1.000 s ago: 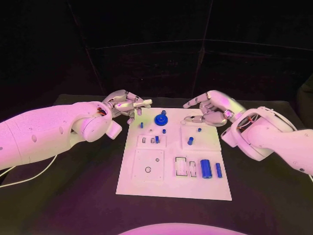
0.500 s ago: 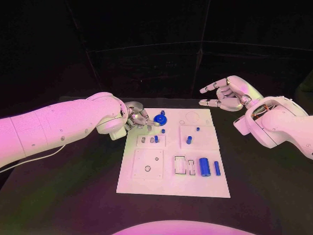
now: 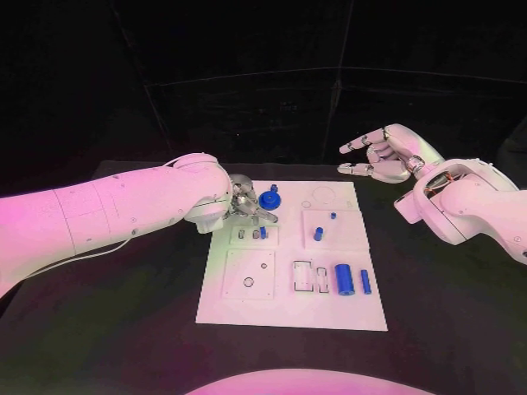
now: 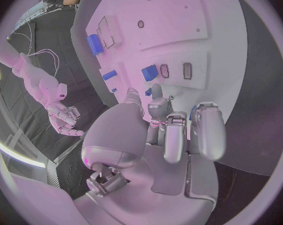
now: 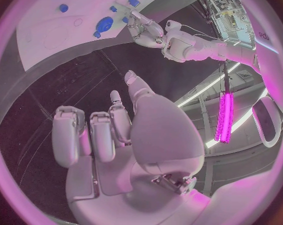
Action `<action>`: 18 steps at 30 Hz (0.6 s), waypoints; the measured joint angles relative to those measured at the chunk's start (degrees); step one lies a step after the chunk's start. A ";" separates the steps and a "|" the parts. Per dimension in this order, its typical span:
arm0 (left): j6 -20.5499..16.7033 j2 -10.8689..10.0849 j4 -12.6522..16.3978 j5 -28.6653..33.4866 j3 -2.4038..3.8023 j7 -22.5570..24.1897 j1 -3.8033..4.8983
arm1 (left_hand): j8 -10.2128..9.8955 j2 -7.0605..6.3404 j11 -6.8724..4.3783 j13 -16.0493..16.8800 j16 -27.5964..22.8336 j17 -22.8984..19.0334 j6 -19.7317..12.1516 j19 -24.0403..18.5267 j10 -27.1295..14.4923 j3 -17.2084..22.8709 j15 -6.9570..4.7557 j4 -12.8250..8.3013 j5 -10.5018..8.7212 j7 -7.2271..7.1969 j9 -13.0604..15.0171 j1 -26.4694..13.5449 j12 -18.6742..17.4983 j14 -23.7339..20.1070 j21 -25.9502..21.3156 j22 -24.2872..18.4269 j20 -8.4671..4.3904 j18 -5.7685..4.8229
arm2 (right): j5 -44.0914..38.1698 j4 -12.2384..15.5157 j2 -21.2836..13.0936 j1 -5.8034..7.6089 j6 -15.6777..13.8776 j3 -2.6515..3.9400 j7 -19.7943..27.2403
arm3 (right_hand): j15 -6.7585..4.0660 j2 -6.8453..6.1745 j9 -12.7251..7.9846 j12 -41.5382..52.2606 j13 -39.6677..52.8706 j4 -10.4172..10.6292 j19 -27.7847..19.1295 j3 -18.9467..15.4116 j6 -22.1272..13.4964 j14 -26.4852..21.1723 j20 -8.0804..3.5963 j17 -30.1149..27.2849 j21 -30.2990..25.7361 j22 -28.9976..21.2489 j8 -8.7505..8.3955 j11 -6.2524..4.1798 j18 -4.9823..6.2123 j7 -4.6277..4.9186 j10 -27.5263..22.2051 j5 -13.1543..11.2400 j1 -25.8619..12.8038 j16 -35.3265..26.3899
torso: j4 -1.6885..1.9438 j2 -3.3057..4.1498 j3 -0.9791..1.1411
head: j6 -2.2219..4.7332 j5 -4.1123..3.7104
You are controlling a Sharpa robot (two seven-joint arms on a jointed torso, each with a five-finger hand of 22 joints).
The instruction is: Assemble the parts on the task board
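Left hand, fingers curled, apparently empty, hovers at the task board's 10 o'clock by the blue knob—small, rigid, light, probably slick; pinch its stem; right hand partly curled, empty.

The left arm reaches in from the left edge, its hand at frame centre, fingers curled downward, holding nothing visible. The right hand hangs raised at upper right, fingers loosely apart, empty.

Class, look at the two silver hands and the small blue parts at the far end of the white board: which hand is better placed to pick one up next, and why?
Probably the left hand: it hovers over the white task board beside the round blue part. The right hand is raised beyond the board's far edge.
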 measured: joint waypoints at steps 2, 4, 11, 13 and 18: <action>0.44 0.39 -0.30 -0.22 -0.09 -0.31 0.02 | 0.17 0.00 0.00 0.17 0.00 0.00 -0.41 0.00 0.00 -0.13 0.00 -0.13 0.00 0.01 0.15 0.00 0.21 0.00 0.14 0.19 0.00 0.00 | -0.03 -0.10 0.11 0.00 0.08 0.00 -0.12 | 0.00 0.00 0.00 0.00 0.00 0.00 0.00 0.00 0.00 0.00 0.00 0.00 0.00 0.00 0.00 0.00 0.00 0.00 0.00 0.00 0.00 0.00 | 0.00 0.02 -0.01 | -0.10 -0.04; 0.99 0.81 -0.58 -0.42 -0.20 -0.64 0.03 | 0.17 0.00 0.00 0.21 0.00 0.00 -0.41 0.00 0.00 -0.13 0.00 -0.13 0.00 0.01 0.17 0.00 0.21 0.00 0.14 0.24 0.00 0.01 | -0.08 -0.20 0.23 0.00 0.16 -0.01 -0.25 | 0.00 0.00 0.00 0.00 0.00 0.00 0.00 0.00 0.00 0.00 0.00 0.00 0.00 0.00 0.00 0.00 0.00 0.00 0.00 0.00 0.00 0.00 | 0.01 0.03 -0.03 | -0.23 -0.05; 2.54 1.47 -1.10 -0.79 -0.38 -1.44 0.14 | 0.40 0.00 -0.19 0.41 0.00 -0.01 -0.41 0.00 0.19 -0.13 -0.20 -0.13 0.00 0.01 0.41 0.00 0.43 -0.21 0.37 0.58 0.00 0.00 | -0.25 -0.38 0.44 0.00 0.42 -0.01 -0.60 | 0.00 0.00 -0.01 0.00 0.00 0.00 0.00 0.00 0.00 0.00 0.00 0.00 0.00 0.00 0.00 0.00 0.00 0.00 0.00 0.33 0.00 0.00 | 0.05 0.03 -0.08 | -0.55 0.03; 2.86 1.51 -1.19 -0.83 -0.40 -1.60 0.16 | 0.40 0.00 -0.19 0.41 0.00 -0.01 -0.41 0.00 0.19 -0.13 -0.20 -0.13 0.00 0.01 0.51 0.00 0.43 -0.21 0.37 0.62 0.00 0.01 | -0.30 -0.43 0.45 0.00 0.49 -0.01 -0.68 | 0.00 0.00 -0.01 0.00 0.00 0.00 0.00 0.00 0.00 0.00 0.00 0.00 0.00 0.00 0.00 0.00 0.00 0.00 0.00 0.34 0.00 0.00 | 0.06 0.03 -0.11 | -0.64 0.04; 3.64 1.61 -1.35 -0.93 -0.42 -2.00 0.21 | 0.63 0.00 -0.19 0.57 0.00 -0.01 -0.41 0.00 0.19 -0.29 -0.20 -0.29 0.00 0.01 0.70 0.00 0.69 -0.21 0.57 0.83 0.00 0.01 | -0.40 -0.57 0.56 0.01 0.62 -0.01 -0.88 | 0.00 0.00 -0.01 0.00 0.00 0.00 0.00 0.00 0.11 0.00 0.00 0.00 0.00 0.00 0.00 0.00 0.00 -0.11 0.00 0.34 0.00 0.00 | 0.09 0.03 -0.13 | -0.84 0.10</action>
